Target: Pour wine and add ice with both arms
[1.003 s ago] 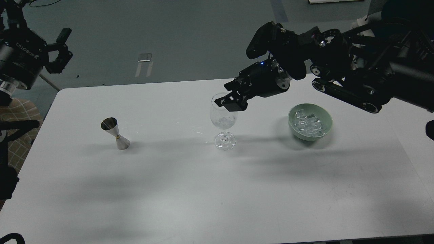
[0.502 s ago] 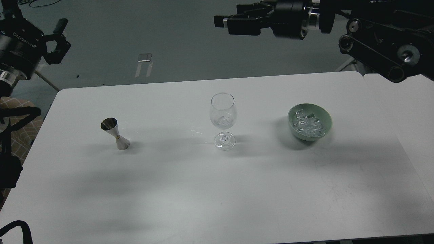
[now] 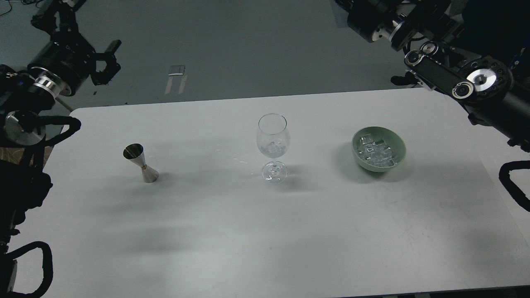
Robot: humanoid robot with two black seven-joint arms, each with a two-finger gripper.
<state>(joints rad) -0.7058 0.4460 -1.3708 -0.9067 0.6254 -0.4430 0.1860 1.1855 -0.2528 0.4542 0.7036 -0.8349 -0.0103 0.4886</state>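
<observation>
A clear wine glass (image 3: 273,136) stands upright at the table's middle with a piece of ice (image 3: 271,147) in its bowl. A heap of clear ice cubes (image 3: 376,151) lies in a green bowl (image 3: 398,145) to its right. My left gripper (image 3: 107,61) is open and empty, raised beyond the table's far left corner, far from the glass. My right arm (image 3: 439,74) is raised at the top right. Its wrist (image 3: 385,29) points up and left, and its fingers are cut off by the top edge.
A steel hourglass-shaped jigger (image 3: 141,164) stands upright on the left of the white table (image 3: 265,240). The table's far edge runs behind the glass, with grey floor beyond. A black cable loop (image 3: 513,186) hangs at the right edge.
My right gripper has lifted from the glass's rim and swung up and right, out past the top edge. My left arm has shifted right and its gripper has turned.
</observation>
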